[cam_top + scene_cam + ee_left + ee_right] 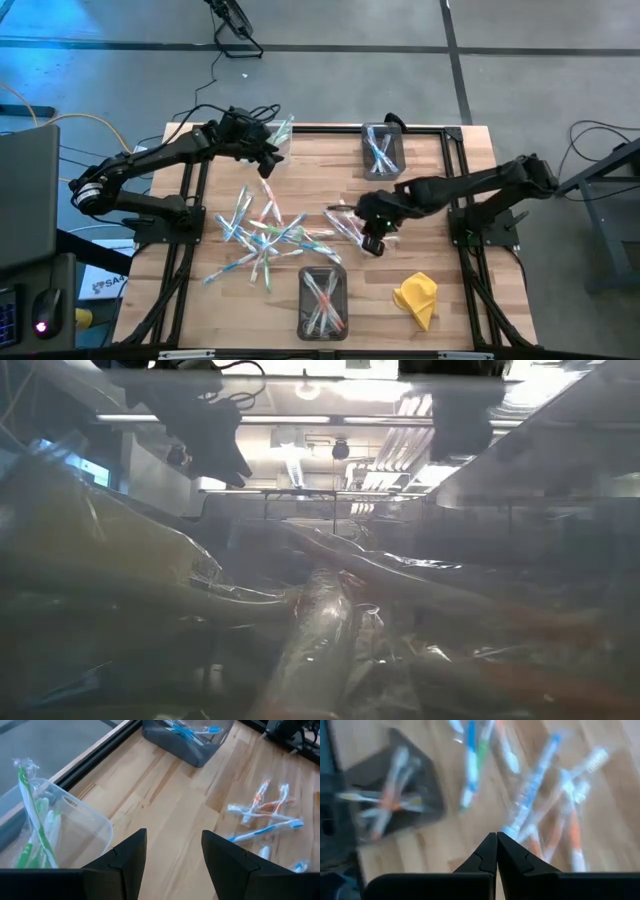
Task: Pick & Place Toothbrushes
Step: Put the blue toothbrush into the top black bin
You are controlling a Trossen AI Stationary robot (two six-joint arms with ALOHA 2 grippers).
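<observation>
The left end effector (268, 160), partly open and empty, hangs upper left by the clear bin (280, 135); a single toothbrush (262, 232) should be targeted next. The right end effector (372, 245) is closed, empty.

Wooden table (420, 195) on grey floor (330, 85), ceiling lights (310, 390) overhead.

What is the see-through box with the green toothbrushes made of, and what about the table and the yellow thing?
The clear bin looks like thin glossy plastic: you can see the green toothbrushes through its wall. The table looks like wood with a smooth finish, showing pale planks and grain lines. The yellow cloth seems soft fabric, since it lies crumpled in folds, though that is less certain.
</observation>
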